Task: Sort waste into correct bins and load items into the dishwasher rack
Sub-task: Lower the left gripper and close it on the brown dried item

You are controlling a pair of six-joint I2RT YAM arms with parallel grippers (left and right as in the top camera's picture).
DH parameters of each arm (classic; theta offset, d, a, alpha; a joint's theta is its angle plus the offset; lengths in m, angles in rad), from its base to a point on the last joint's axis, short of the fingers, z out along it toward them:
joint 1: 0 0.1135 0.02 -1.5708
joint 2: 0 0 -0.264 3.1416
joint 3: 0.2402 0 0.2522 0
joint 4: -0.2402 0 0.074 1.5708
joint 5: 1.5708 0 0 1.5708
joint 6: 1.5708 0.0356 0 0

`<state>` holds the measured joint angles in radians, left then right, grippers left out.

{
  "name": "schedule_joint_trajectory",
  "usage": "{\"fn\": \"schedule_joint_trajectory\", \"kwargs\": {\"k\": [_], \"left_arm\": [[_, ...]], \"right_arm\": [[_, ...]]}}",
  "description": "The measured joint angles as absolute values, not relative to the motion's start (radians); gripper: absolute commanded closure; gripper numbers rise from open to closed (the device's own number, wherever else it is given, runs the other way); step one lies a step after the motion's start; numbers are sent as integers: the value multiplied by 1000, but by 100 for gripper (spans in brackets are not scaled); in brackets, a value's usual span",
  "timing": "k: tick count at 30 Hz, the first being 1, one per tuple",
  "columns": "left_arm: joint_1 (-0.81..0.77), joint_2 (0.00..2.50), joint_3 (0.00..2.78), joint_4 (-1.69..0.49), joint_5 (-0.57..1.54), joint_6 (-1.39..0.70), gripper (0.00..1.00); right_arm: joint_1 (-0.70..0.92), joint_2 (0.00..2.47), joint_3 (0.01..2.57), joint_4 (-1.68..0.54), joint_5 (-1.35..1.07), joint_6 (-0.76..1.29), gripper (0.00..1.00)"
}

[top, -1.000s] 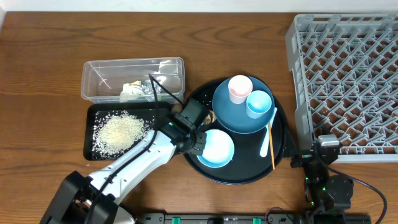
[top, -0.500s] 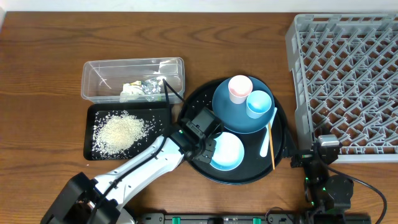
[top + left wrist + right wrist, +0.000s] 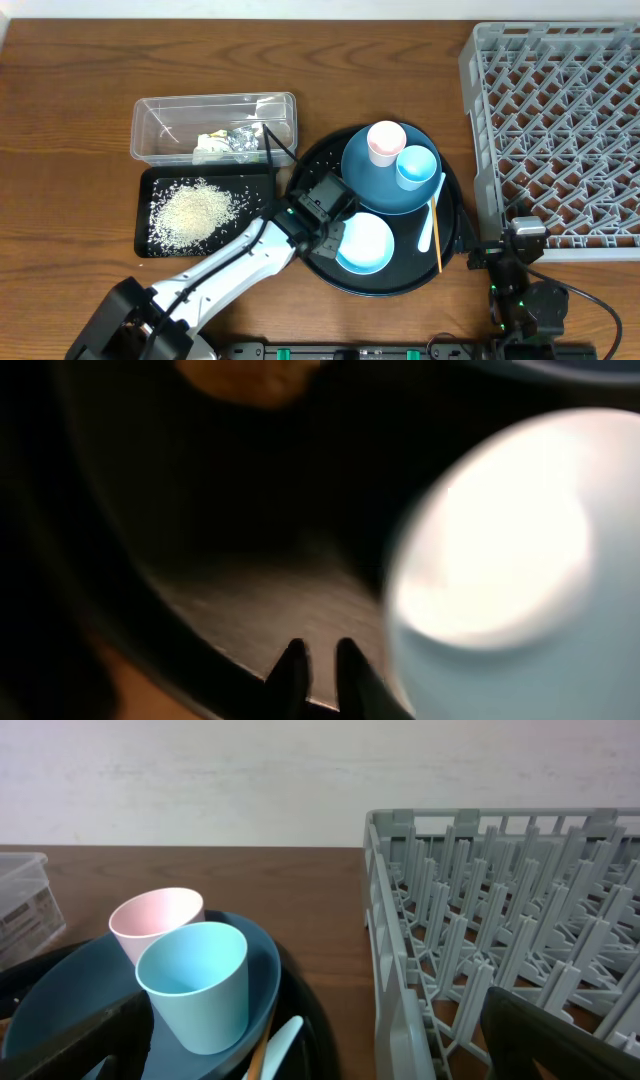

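Light-blue plastic bowl (image 3: pixel 364 242) sits upright and empty on the front-left part of the round black tray (image 3: pixel 405 250). Left gripper (image 3: pixel 326 230) hangs low over the tray's left edge, just beside the bowl's rim, judged positioned to handle the bowl. Its fingertips (image 3: pixel 292 660) are almost together, with nothing clamped. Right gripper (image 3: pixel 315 1020) sits off the tray's right side, jaws wide and empty, judged ready to ferry dishes. On the tray's far half, the dark blue plate (image 3: pixel 365 185) carries the pinkish-white cup (image 3: pixel 386 142) and light blue cup (image 3: pixel 415 167). The spoon (image 3: pixel 432 215) and chopstick (image 3: pixel 436 240) lie along the tray's right side. Left of the tray, rice (image 3: pixel 195 212) fills the black bin (image 3: pixel 150 185) and wrappers (image 3: pixel 225 145) the clear tub (image 3: pixel 160 125). The dishwasher rack (image 3: pixel 560 130), right of the tray, shows no dishes; loading is judged unstarted.
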<state>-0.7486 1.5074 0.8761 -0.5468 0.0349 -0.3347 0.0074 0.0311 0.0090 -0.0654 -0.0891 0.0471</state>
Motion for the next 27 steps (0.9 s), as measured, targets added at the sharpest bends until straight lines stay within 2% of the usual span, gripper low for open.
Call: {"fn": "schedule_joint_trajectory", "kwargs": {"k": [1,4,11,20,27], "left_arm": [[-738,1508,877,-540,23,-319,64],[-701,1508,884,-477,-1,-282,51],[-658,1508,890,-325,-23,-193,50],[-655,1562,895,-240,-37,-152,50],[-642,1656,895,-208,-45,-148,45]], "right_arm": [[7,31,9,-66,-89,47,1],[7,31,9,-65,-89,47,1],[7,31,9,-66,-89,47,1],[7,31,9,-65,-89,47,1],[7,31,9,-65,-89,47,1]]}}
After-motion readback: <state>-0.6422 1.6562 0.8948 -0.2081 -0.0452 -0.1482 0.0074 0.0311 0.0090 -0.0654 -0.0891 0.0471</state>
